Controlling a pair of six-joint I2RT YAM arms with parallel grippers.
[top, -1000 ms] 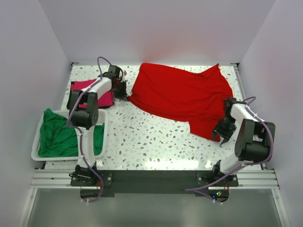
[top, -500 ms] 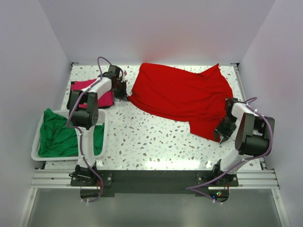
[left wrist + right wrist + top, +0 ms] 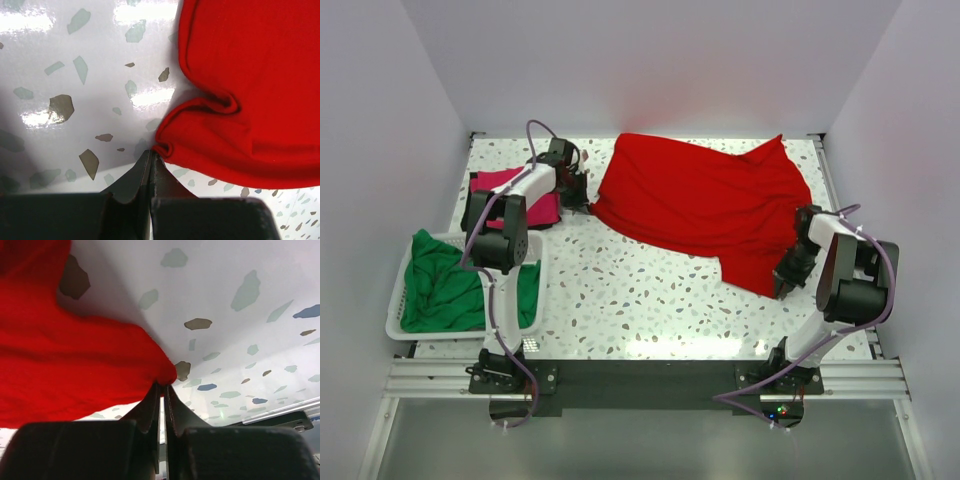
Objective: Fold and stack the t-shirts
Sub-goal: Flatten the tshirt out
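A large red t-shirt (image 3: pixel 705 200) lies spread and rumpled over the back right of the table. My left gripper (image 3: pixel 586 205) is shut on its left corner (image 3: pixel 165 147), pinching a small fold at the fingertips. My right gripper (image 3: pixel 786 285) is shut on the shirt's near right corner (image 3: pixel 167 375). A magenta-pink t-shirt (image 3: pixel 505 185) lies folded at the back left, partly under the left arm. A green t-shirt (image 3: pixel 445 285) sits crumpled in the basket.
A white plastic basket (image 3: pixel 395 305) stands at the near left edge. The speckled tabletop (image 3: pixel 640 290) shows between the arms. White walls close in the left, back and right sides.
My right gripper has closed on the red shirt's near right corner and shifted slightly toward it. The left arm has not moved.
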